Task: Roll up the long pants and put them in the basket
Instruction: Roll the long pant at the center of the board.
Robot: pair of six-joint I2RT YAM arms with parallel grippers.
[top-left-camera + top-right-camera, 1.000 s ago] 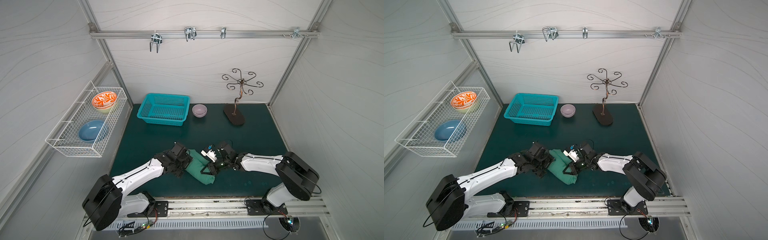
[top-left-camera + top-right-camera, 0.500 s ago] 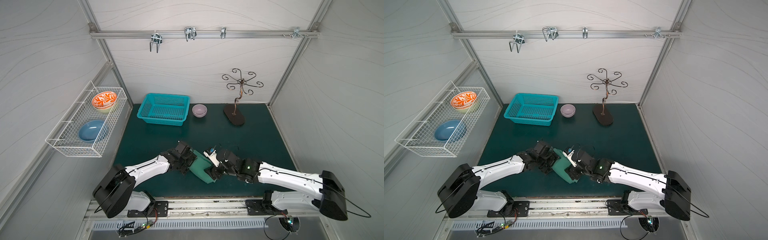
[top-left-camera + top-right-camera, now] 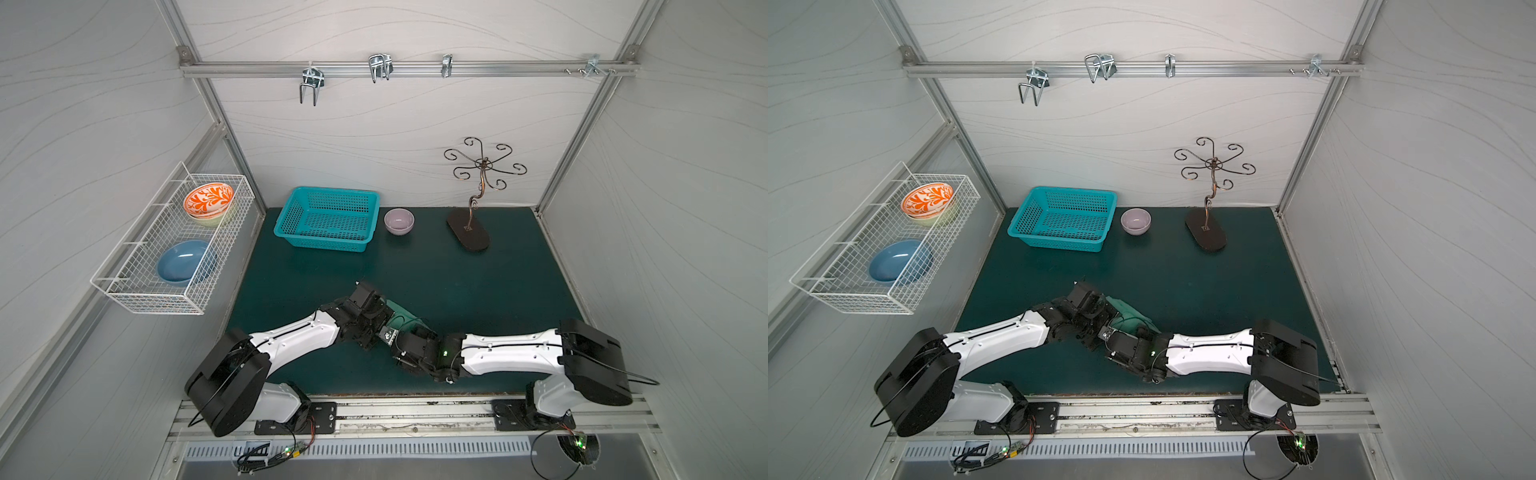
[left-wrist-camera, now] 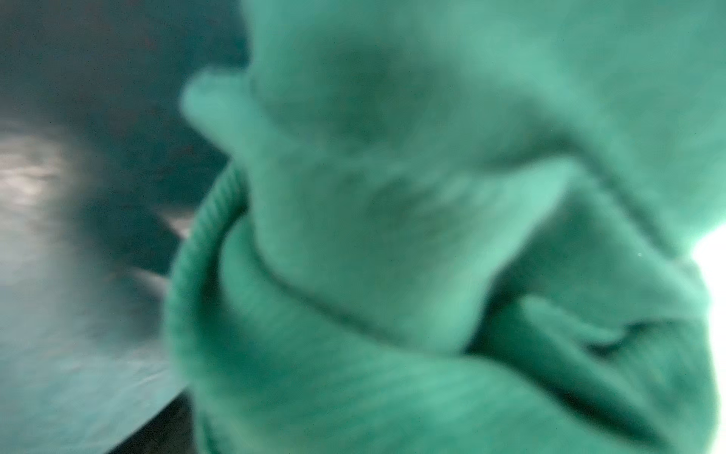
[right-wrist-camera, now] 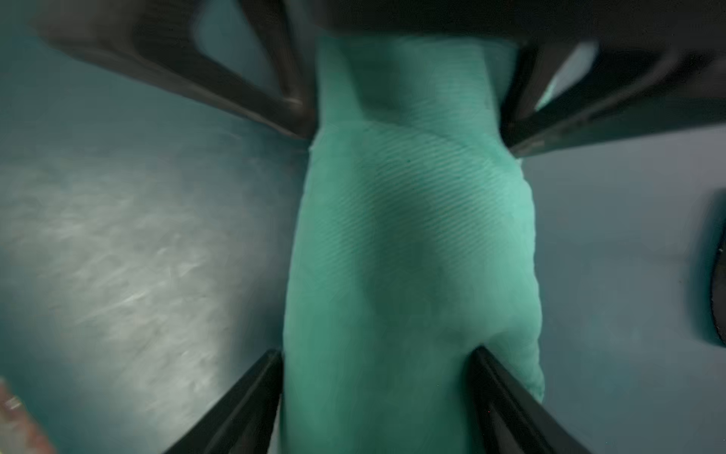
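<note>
Pale wavy-grained walls close in a dark teal worktop (image 3: 478, 291). Nearest the viewer, a metal rail (image 3: 395, 415) carries both bases, and the left arm (image 3: 299, 336) and right arm (image 3: 511, 353) reach inward until they meet near the front middle of the worktop. Between them lie the pants (image 3: 406, 313), wound into a tight mid-green roll resting on the worktop. In both top views only a small wedge of the pants (image 3: 1128, 309) shows past the arms. The right wrist view looks along the pants (image 5: 412, 255). There the right tool (image 5: 377, 357) straddles the near end, its dark fingers (image 5: 251, 397) set wide apart with one against each side of the cloth. I cannot tell whether they pinch it or merely rest there. At the far end the left tool (image 5: 408, 125) does likewise, its fingers (image 5: 283, 94) flanking and touching the cloth; again I cannot tell whether it grips. The left wrist view is blurred and filled by layered folds of the pants (image 4: 393, 236). Farther back, well apart from the roll, stand a turquoise basket (image 3: 291, 212), a lilac bowl (image 3: 399, 220) just beside it and a curly wire stand (image 3: 468, 235). On the left wall a rack (image 3: 137, 293) holds an orange bowl (image 3: 208, 199) and a blue bowl (image 3: 183, 262). Hooks (image 3: 380, 70) hang from a bar (image 3: 498, 68) on the back wall.
</note>
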